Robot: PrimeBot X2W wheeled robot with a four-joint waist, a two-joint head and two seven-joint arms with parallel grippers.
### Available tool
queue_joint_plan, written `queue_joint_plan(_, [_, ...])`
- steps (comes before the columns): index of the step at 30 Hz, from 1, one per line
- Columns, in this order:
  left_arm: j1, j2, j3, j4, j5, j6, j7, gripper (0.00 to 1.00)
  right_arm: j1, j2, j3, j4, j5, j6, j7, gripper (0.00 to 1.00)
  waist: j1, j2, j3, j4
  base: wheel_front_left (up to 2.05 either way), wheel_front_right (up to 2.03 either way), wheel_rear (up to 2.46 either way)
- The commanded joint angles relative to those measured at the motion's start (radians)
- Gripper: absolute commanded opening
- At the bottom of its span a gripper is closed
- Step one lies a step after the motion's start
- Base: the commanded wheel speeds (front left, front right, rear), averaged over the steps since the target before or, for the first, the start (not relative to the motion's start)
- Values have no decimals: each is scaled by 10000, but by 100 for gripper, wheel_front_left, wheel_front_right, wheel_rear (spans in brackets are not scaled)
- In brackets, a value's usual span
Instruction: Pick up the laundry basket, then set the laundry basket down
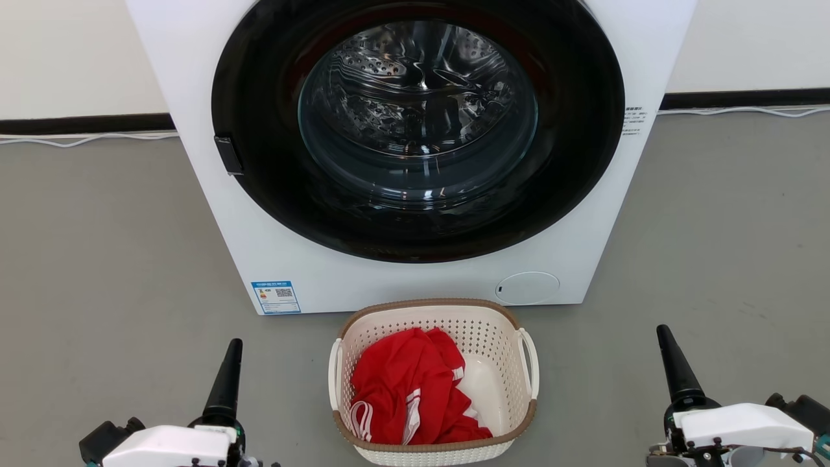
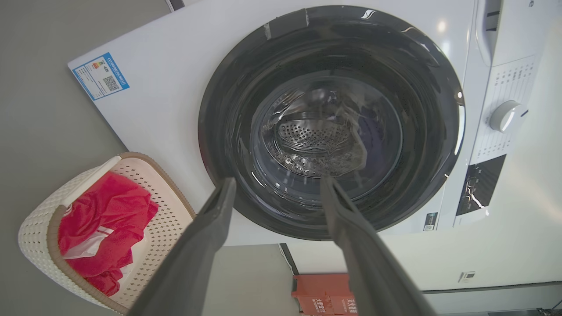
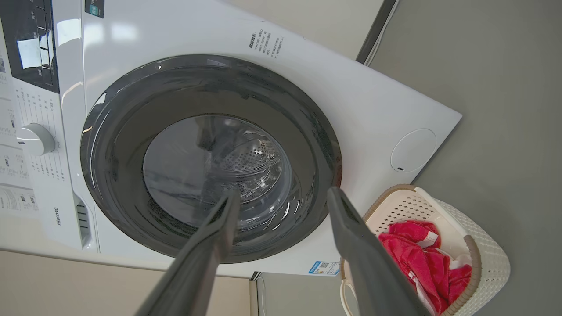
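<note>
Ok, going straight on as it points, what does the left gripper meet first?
Probably the washing machine's door, framed between its fingers; the laundry basket lies off that line. Depth unclear.

The laundry basket [image 1: 483,334] stands upright on the grey floor [image 1: 97,272], close in front of the white washing machine [image 1: 259,259] and below its round door; whether the two touch cannot be told. It is a small cream-white plastic basket, rounded-rectangular, with walls pierced by rows of small holes. A brown woven-look rim [image 1: 425,303] runs around its top. A white loop handle [image 1: 334,373] sits on each side. Inside lies a crumpled red garment [image 1: 405,389] with white stripes, heaped toward the left, leaving part of the pale bottom bare on the right.
</note>
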Motion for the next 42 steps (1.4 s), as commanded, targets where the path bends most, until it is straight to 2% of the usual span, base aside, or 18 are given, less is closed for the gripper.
queue_joint_plan(1, [-155, 82, 25, -342, 302, 65, -104, 100, -160, -99, 93, -340, -400, 27, -151, 100, -1, 0, 0, -5, 0, 0, 0])
queue_joint_plan(13, [-31, 99, -249, -576, 2137, 442, -456, 100, -184, -249, 471, -429, -2709, 34, -502, 100, -2, 0, 21, -69, 0, 0, 0])
queue_joint_plan(25, [93, 117, -362, -738, 4139, 1020, -808, 100, -322, -376, 829, -350, -4809, 41, -854, 100, -2, 0, 8, -181, 0, 0, 0])
queue_joint_plan(34, [215, 130, -385, -740, 5680, 1222, -1072, 100, -417, -324, 776, -101, -6405, 47, -1118, 100, -2, 0, -20, -282, 0, 0, 0])
queue_joint_plan(42, [322, 140, -447, -784, 6670, 1424, -1278, 100, -474, -329, 938, 89, -7370, 51, -1323, 100, -2, 0, -40, -332, 0, 0, 0])
